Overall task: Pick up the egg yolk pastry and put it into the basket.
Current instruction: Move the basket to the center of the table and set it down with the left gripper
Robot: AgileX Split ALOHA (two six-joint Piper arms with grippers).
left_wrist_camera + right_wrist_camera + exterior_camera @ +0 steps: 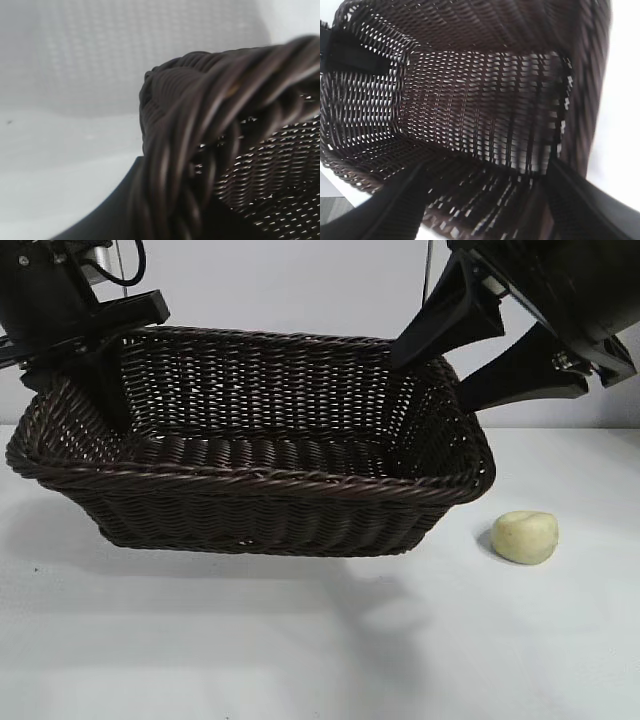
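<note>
- Nearest us, the pastry (pixel 525 537) sits alone on the white table (pixel 300 640), just beside the basket's right end and apart from it; neither gripper touches it.
- Behind it, the basket (pixel 250 510) appears tipped or partly lifted, its left end gripped and a shadow spread on the table beneath; we see nothing inside it.
- At the basket's far left corner, the left gripper (pixel 100 390) is closed narrowly on the braided rim; its wrist view is filled by that rim, with one dark finger (pixel 115 210) beside it.
- Above the far right corner, the right gripper (pixel 470 355) hangs with its jaws wide apart and empty, aimed down into the basket; its wrist view looks straight into the bare wicker interior.
- We judge the task barely begun: the pastry is not yet picked up, and the pick and the drop into the basket are both left to do.
- Hard to make out: the left gripper's fingertips are hidden behind the wicker in the exterior view, both arms are cut off at the top edge, and the pastry shows in neither wrist view.
</note>
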